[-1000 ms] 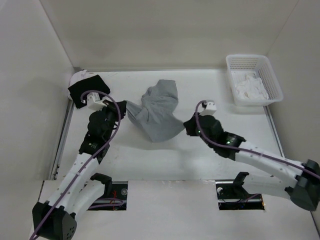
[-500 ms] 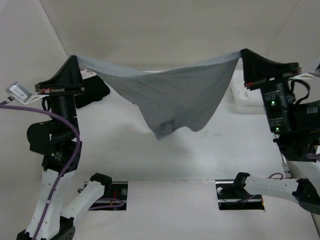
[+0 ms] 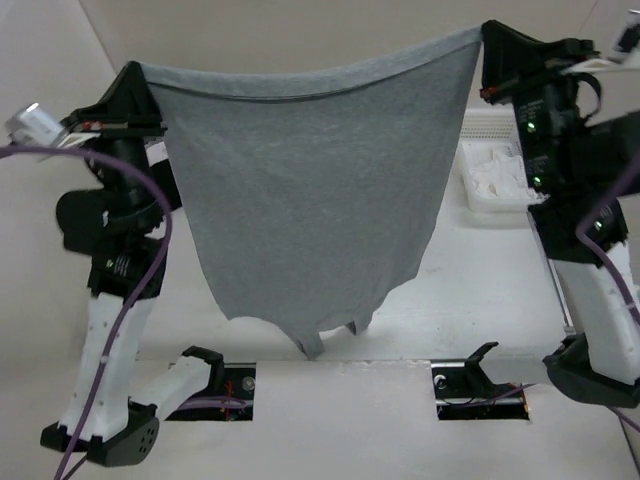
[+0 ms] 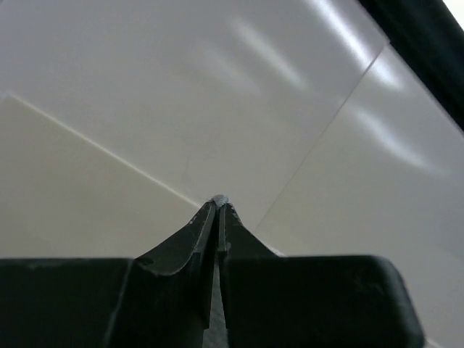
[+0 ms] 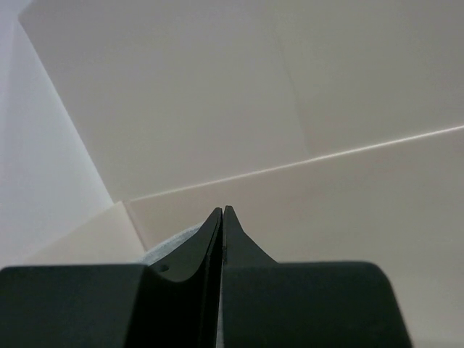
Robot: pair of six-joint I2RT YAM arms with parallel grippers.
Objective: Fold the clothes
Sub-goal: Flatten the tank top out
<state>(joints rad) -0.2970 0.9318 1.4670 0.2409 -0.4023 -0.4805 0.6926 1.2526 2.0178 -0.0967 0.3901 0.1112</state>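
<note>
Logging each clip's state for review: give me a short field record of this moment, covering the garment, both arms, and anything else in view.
garment: grey sleeveless top, spread out in the air, hanging between the raised arms
left fingers: shut on the top's upper left corner
right fingers: shut on its upper right corner
fold: not yet made
other: white basket at right, white cloth inside

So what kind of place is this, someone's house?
Probably a robot lab bench, not a house: plain white walls box in a white table, and two robot arms bolted at its edge hold up a grey top.
</note>
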